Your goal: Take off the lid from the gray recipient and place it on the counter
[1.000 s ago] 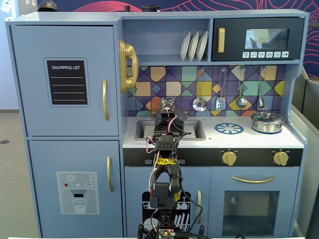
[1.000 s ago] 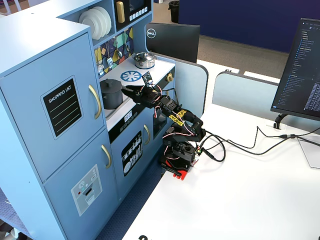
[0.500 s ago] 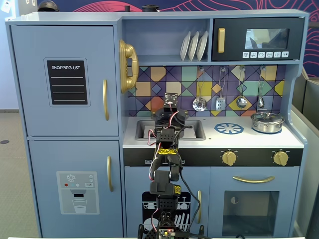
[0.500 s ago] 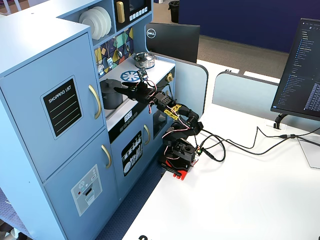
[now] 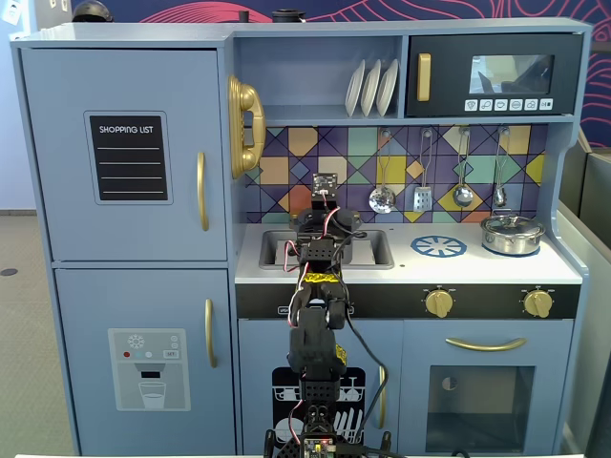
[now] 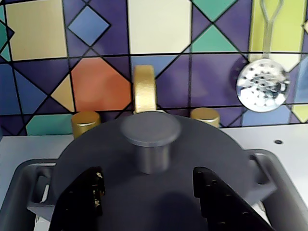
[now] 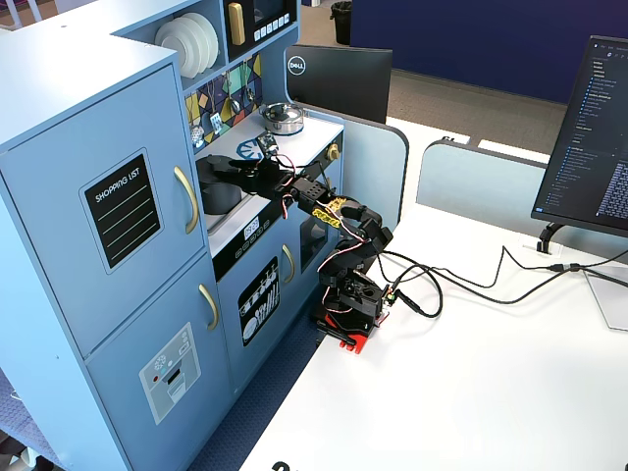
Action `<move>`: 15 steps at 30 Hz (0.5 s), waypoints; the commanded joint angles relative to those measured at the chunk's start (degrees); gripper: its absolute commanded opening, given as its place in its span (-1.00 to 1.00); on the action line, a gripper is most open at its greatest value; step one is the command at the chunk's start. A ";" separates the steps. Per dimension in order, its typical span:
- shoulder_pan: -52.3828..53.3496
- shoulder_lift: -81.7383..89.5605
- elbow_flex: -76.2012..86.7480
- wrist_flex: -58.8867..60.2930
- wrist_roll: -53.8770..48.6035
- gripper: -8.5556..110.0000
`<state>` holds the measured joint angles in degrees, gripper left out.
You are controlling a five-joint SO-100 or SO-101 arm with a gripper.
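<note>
Two black fingers (image 6: 147, 190) are hovering open either side of the flat matte dark-gray lid's (image 6: 115, 159) knob, not gripping.

Blue toy kitchen (image 5: 124, 239), colourful tiled backsplash (image 6: 96, 53), white desk (image 7: 471, 392), perhaps two monitors (image 7: 589, 128)

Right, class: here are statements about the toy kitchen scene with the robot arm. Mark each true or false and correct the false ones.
1. The lid sits on the gray recipient. True.
2. The gripper is shut on the knob. False: its fingers stand open either side.
3. The silver pot is in the sink. False: it stands on the counter, at its right end in a fixed view.
4. A skimmer hangs on the tiled wall. True.
</note>
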<state>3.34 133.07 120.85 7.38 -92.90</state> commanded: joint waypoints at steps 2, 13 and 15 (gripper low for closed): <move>-0.26 -4.22 -5.80 -3.78 -0.79 -0.62; -0.97 -13.36 -11.78 -7.21 -0.97 -0.66; -0.97 -14.41 -12.22 -8.09 -0.62 -0.69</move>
<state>3.34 119.71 112.94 1.76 -93.60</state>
